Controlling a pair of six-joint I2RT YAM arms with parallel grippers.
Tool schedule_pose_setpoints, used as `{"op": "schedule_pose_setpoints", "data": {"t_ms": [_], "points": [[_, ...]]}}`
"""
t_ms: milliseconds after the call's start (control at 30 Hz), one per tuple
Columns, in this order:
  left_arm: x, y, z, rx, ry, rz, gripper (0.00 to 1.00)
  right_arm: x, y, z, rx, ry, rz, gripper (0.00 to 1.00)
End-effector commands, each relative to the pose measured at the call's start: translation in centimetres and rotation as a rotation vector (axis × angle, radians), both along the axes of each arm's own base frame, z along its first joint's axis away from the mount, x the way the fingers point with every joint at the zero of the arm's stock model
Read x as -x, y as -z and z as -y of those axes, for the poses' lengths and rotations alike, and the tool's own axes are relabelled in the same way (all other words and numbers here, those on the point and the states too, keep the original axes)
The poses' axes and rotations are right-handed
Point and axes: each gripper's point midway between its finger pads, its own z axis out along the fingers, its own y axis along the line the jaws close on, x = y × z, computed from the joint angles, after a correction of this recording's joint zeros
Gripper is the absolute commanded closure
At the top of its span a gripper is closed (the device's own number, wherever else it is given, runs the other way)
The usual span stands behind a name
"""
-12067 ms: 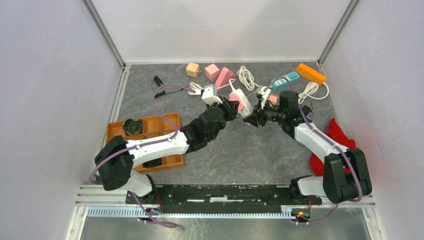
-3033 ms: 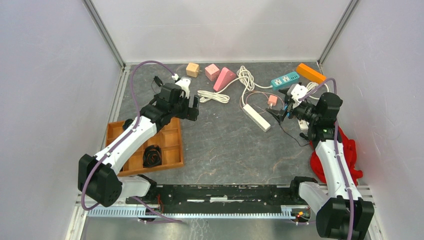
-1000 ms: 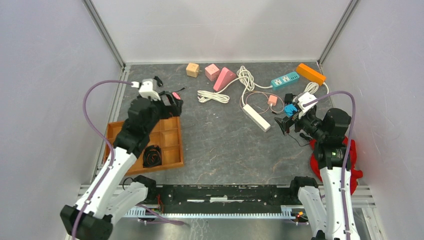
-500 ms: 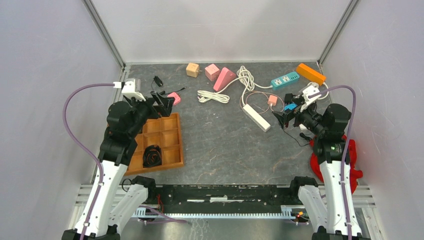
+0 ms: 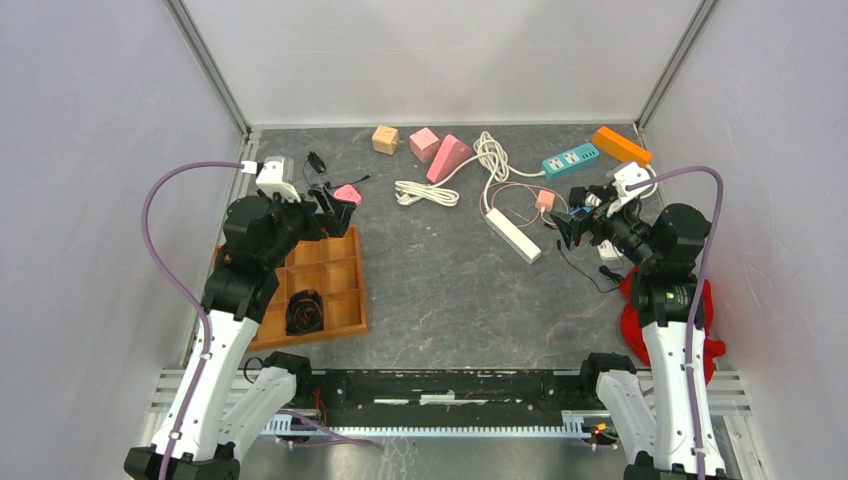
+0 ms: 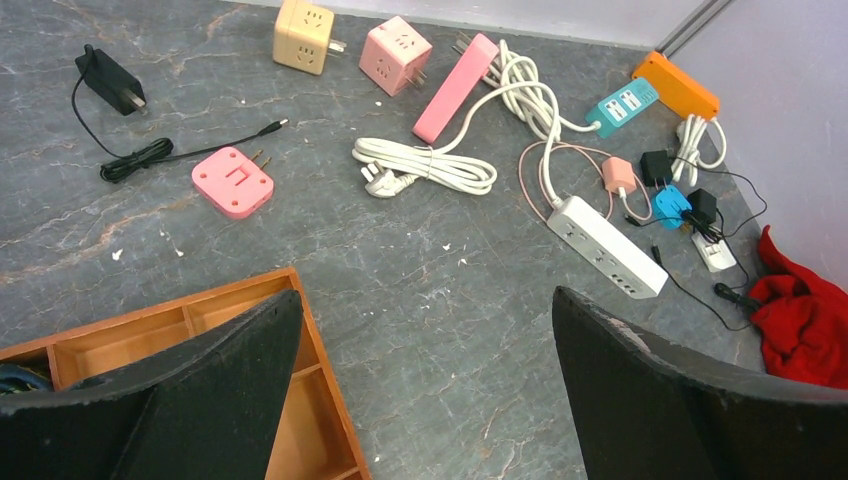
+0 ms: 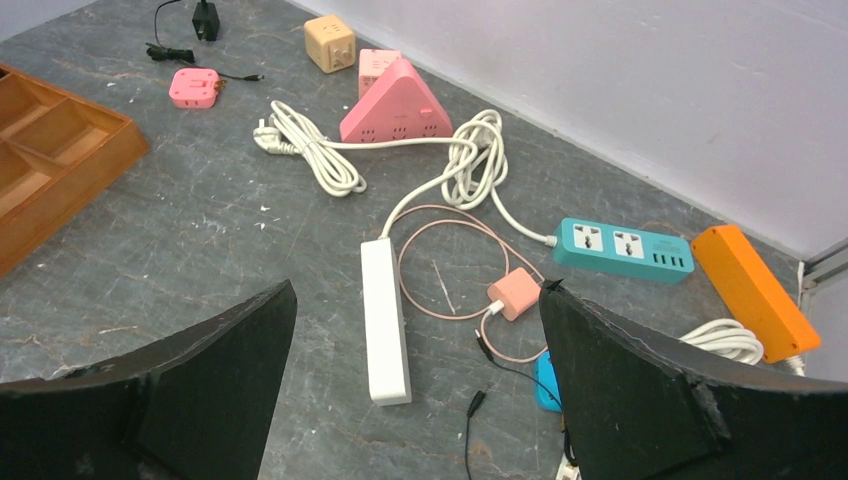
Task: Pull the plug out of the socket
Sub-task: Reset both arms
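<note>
Left gripper (image 6: 425, 295), right gripper (image 7: 415, 288): spread wide, empty. Pink plug (image 6: 232, 181) well apart from white strip (image 5: 513, 235); sockets look vacant. Likely done; park arms.

1. A wooden tray (image 5: 358, 285) sits by the left edge of the grey stone-patterned table (image 5: 450, 290), with a flat pink adapter (image 6: 232, 181) just beyond it.
2. A white power strip (image 5: 513, 235) lies mid-table. A beige cube (image 5: 385, 139), pink cube (image 5: 424, 144) and pink wedge strip (image 5: 451, 156) line the far edge.
3. A teal strip (image 5: 571, 159) and an orange strip (image 5: 621, 146) lie toward the far-right corner, and a red cloth (image 6: 805, 320) lies at the right edge.
</note>
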Motion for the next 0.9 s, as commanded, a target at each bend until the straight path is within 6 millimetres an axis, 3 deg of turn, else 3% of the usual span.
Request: {"op": "schedule_pose_setpoints", "data": {"t_ms": [0, 600, 867], "points": [[0.33, -1.58, 0.08, -0.036, 0.035, 0.069, 0.0, -0.34, -2.44, 0.5, -0.001, 0.031, 0.068, 0.02], [0.64, -1.46, 0.21, -0.043, 0.051, 0.079, 0.0, -0.67, -3.06, 1.19, 0.01, 0.066, 0.084, 0.02], [0.69, -1.6, 0.46, -0.04, 0.067, 0.079, 0.0, -0.65, -2.93, 0.56, 0.042, 0.011, 0.096, 0.02]]}}
